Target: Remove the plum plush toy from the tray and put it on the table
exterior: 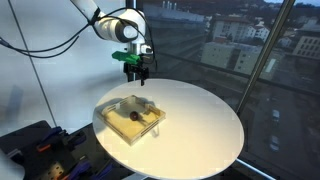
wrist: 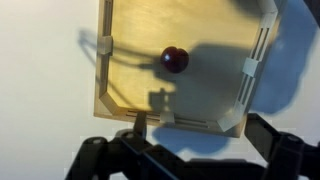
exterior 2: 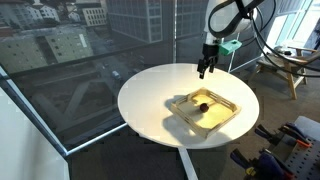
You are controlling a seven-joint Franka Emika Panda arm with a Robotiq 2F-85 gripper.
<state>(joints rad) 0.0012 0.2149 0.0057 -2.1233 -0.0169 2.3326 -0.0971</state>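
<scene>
Plum plush toy (wrist: 175,59) in tray (wrist: 135,30) — pincer (exterior: 139,76) agape

The Panda arm (exterior: 112,26) enters from the upper center in an exterior view, wrist bent downward. Its gripper (exterior: 133,70) hangs with jaws spread wide, holding nothing. Dark fingers (wrist: 283,150) line the wrist view's bottom edge.
</scene>
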